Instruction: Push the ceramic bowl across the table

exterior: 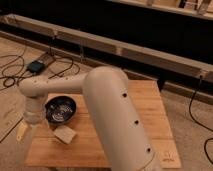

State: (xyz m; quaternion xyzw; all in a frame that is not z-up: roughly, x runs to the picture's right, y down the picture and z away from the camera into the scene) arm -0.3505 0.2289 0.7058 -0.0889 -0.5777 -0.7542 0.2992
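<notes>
The ceramic bowl (pixel 61 110), dark and glossy with a lighter speckled inside, sits on the left part of the bamboo table (pixel 150 107). My arm sweeps from the lower right across the table to the left, and its wrist (pixel 34 111) stands right against the bowl's left rim. The gripper (pixel 22 131) hangs below the wrist, at the table's left edge, left of and higher than the bowl. The large arm link (pixel 117 120) covers the middle of the table.
A small tan block (pixel 65 134) lies just in front of the bowl. A dark logo (pixel 167 156) marks the near right corner. Cables (pixel 15 70) and a small dark box (pixel 36 66) lie on the floor to the left. A metal rail (pixel 125 50) runs behind.
</notes>
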